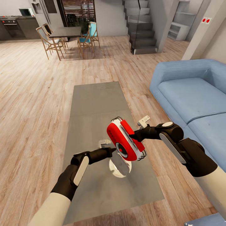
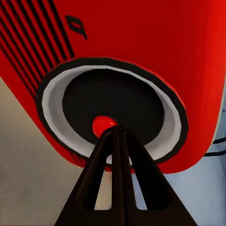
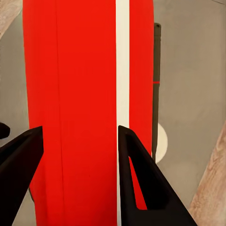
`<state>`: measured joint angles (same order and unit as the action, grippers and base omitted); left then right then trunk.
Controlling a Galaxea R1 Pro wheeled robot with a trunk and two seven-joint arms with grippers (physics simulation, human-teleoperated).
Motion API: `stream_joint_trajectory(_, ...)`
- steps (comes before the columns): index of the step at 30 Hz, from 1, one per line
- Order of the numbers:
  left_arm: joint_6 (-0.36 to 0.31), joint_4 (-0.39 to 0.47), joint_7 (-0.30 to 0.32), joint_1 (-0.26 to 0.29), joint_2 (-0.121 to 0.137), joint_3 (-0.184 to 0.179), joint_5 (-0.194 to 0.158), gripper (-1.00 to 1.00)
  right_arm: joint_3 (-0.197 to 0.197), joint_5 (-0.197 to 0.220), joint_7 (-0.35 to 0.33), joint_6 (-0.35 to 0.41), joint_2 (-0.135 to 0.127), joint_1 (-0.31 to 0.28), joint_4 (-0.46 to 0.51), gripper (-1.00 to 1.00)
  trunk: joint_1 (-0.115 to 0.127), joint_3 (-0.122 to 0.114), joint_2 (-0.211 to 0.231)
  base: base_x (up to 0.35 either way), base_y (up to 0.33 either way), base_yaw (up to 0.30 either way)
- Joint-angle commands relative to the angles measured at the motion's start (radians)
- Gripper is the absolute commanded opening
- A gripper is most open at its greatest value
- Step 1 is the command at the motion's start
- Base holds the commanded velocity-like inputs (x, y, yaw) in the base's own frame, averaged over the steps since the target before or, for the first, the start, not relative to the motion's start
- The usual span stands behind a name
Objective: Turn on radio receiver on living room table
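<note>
Radio receiver held clear of the table by the right gripper, left gripper's closed tips at its dial.

The right gripper (image 3: 80, 141) was clamped across the radio receiver (image 1: 125, 139), one finger on each side of the red body and its white edge stripe, holding it tilted above the table (image 1: 94, 103). The left gripper (image 2: 116, 134) had its fingers pressed together with no gap between them, their joined tips at the small red centre of the round dial (image 2: 113, 110); actual contact could not be confirmed. In the head view the radio receiver sat between the two grippers, its face turned toward the left arm, above the table's near half. The blue sofa (image 1: 194, 97) stood beside the table.
</note>
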<state>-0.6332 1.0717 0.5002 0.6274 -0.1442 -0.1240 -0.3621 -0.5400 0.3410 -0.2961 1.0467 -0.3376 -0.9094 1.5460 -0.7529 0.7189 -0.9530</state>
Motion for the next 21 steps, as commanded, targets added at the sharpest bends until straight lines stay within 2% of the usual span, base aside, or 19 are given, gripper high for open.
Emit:
stream_joint_trajectory(1, 0.004, -0.004, 0.000, 0.000, -0.001, 0.000, 0.006, -1.00, 0.000, 0.006, 0.000, 0.000, 0.000, 0.000, 0.000, -1.00, 0.000, 0.000, 0.000, 0.000, 0.000, 0.000)
stream_joint_trajectory(3, 0.006, -0.009, 0.000, 0.000, -0.002, 0.000, 0.016, -1.00, 0.000, 0.006, 0.000, 0.000, 0.000, 0.000, 0.000, -1.00, 0.000, 0.000, 0.000, 0.000, 0.000, 0.000)
stream_joint_trajectory(5, 0.008, -0.024, 0.000, 0.000, -0.007, 0.000, 0.040, -1.00, 0.000, 0.006, -0.001, 0.000, 0.000, 0.000, 0.000, -1.00, 0.000, 0.000, 0.000, 0.000, 0.000, 0.000)
stream_joint_trajectory(9, 0.017, -0.048, 0.000, 0.000, -0.009, 0.000, 0.054, -1.00, 0.000, 0.006, -0.002, 0.000, 0.000, 0.000, 0.001, -1.00, 0.000, 0.000, 0.000, 0.000, 0.000, 0.000)
stream_joint_trajectory(12, 0.035, -0.074, 0.000, 0.003, -0.010, 0.001, 0.055, -1.00, -0.001, 0.006, -0.003, 0.000, 0.000, 0.000, 0.006, -1.00, 0.000, 0.000, 0.000, 0.000, 0.000, 0.000)
stream_joint_trajectory(17, 0.082, -0.164, 0.000, 0.047, -0.017, 0.001, 0.056, -1.00, -0.002, 0.006, -0.029, 0.000, 0.000, 0.000, 0.012, -1.00, 0.000, 0.000, 0.000, 0.000, 0.000, 0.000)
stream_joint_trajectory(21, 0.089, -0.176, 0.000, 0.057, -0.021, 0.002, 0.054, -1.00, -0.003, 0.006, -0.039, 0.000, 0.000, 0.000, 0.012, -1.00, 0.000, 0.000, 0.000, 0.000, 0.000, 0.000)
